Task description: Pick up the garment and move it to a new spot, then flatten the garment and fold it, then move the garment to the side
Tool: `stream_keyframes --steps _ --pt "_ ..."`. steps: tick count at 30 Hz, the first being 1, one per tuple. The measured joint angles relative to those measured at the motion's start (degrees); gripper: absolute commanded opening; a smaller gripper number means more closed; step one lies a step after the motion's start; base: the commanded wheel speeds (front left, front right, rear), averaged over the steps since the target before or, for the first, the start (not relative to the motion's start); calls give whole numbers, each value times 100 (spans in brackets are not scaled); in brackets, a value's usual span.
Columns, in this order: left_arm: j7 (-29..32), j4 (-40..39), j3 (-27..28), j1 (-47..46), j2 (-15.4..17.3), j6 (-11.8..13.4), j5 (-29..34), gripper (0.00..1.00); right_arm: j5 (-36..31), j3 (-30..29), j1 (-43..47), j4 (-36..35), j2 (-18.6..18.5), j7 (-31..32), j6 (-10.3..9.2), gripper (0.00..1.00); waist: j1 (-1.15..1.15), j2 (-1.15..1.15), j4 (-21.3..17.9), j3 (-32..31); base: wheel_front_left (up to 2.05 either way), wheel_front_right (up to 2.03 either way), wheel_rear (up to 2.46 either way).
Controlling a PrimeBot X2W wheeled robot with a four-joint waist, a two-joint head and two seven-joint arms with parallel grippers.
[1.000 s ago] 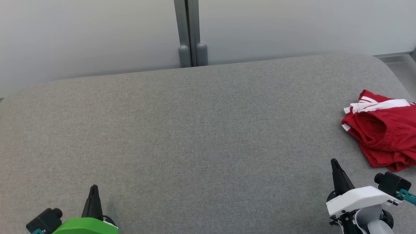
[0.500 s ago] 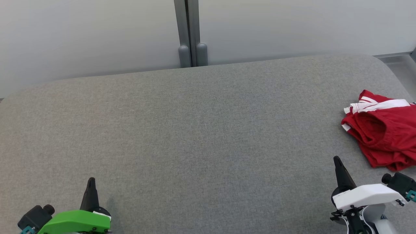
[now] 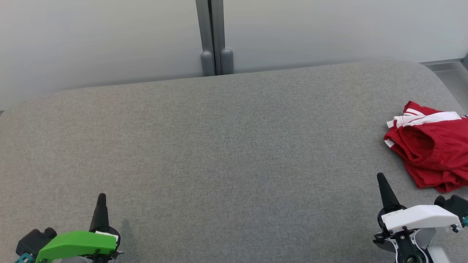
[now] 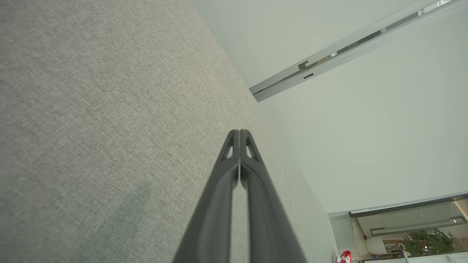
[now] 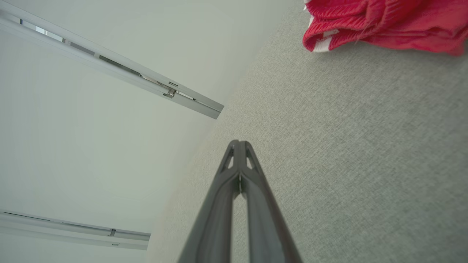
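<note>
plainly, left claw (image 3: pixel 101 197) and right claw (image 3: pixel 380 177) pinched together; garment (image 3: pixel 433 149) on grey surface (image 3: pixel 219 146).

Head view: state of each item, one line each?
red garment: bunched, not flattened, lying at the right edge of the grey surface, not held.
left gripper: shut, empty.
right gripper: shut, empty, short of the garment, not touching it.

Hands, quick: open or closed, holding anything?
Left hand: closed, holding nothing.
Right hand: closed, holding nothing; the red garment lies apart from it.
</note>
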Motion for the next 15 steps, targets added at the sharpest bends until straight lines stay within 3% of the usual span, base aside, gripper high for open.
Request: stream_keyframes --steps 15 --pt "221 -84 73 -104 -1 0 -870 0 875 -47 -2 -124 -9 204 -1 0 0 0 0 -4 0 0 0"
